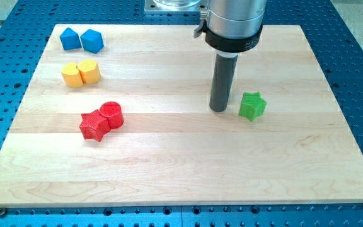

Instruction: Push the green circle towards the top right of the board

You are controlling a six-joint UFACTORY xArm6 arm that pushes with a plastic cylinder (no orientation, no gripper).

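The green circle sat mostly hidden behind my tip, a bare rod with no claw to spread or close, so I judged the approach still in hand, the next move calling for the tip to get below-left of it.

Off-task items, placed from my tip:
- green star: just to the view's right, not touching
- red circle touching red star: well left
- two yellow blocks, touching: far left, higher
- two blue blocks, touching: far upper left
- all on the wooden table
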